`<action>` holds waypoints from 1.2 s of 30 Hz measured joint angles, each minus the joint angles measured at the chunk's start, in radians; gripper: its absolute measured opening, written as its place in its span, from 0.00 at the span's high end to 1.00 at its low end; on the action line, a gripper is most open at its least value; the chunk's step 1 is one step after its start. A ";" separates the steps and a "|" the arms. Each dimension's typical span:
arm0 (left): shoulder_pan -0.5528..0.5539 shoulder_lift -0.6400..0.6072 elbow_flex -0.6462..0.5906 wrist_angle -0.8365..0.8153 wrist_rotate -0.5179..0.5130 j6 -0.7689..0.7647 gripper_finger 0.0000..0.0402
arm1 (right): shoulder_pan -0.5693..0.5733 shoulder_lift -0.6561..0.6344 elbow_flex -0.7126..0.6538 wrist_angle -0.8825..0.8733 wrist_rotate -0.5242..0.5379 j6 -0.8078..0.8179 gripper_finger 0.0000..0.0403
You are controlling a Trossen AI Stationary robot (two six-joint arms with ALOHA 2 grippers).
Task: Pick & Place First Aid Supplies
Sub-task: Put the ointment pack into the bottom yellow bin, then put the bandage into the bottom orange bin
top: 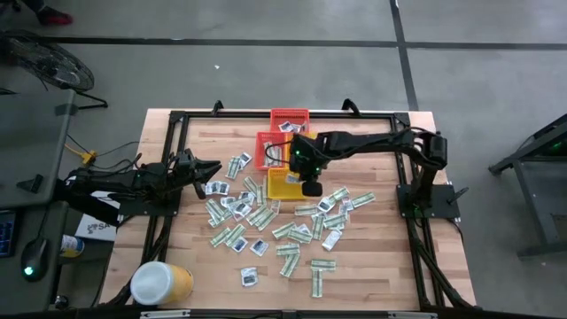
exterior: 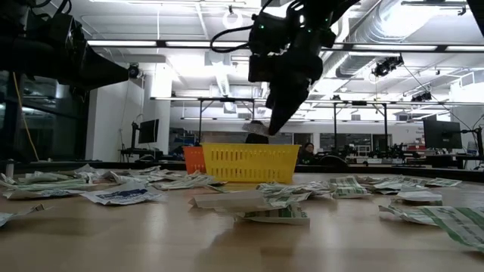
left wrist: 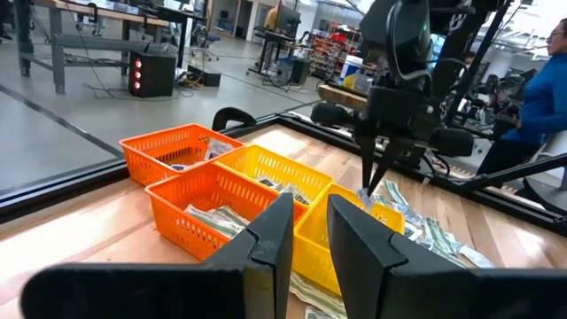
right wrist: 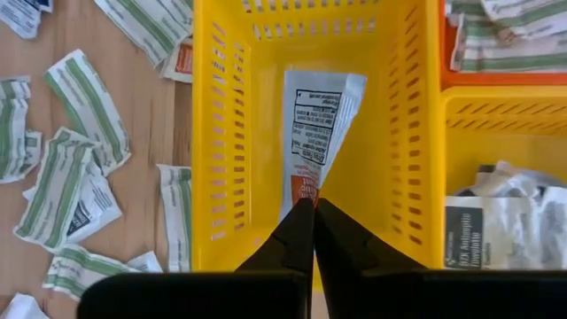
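Many first aid supplies (top: 292,232), small green-and-white and white packets, lie flat and scattered across the wooden table. My right gripper (right wrist: 314,206) is shut on a white packet (right wrist: 317,124) with black print and an orange band, above the open yellow basket (right wrist: 403,159). The low view shows this packet (exterior: 255,128) just above the yellow basket's rim (exterior: 249,149). My left gripper (left wrist: 310,232) waits at the table's left side, pointing level toward the baskets, open with nothing between its fingers. My right gripper pinches the packet's orange-banded end (right wrist: 302,188) between its two fingertips, coming from above and slanting down. The packet sticks out sideways from the fingertips, over the yellow basket's inside and clear of its rim.
A red basket (top: 290,119) and an orange basket (top: 269,149) stand behind the yellow one (top: 282,186), some with packets in them; another yellow basket (right wrist: 505,133) sits beside it. A yellow tub with a white lid (top: 161,282) lies at the near left corner.
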 joint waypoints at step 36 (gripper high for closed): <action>0.000 0.000 0.000 0.000 0.000 0.000 0.82 | -0.005 -0.138 -0.092 -0.210 0.168 0.262 0.71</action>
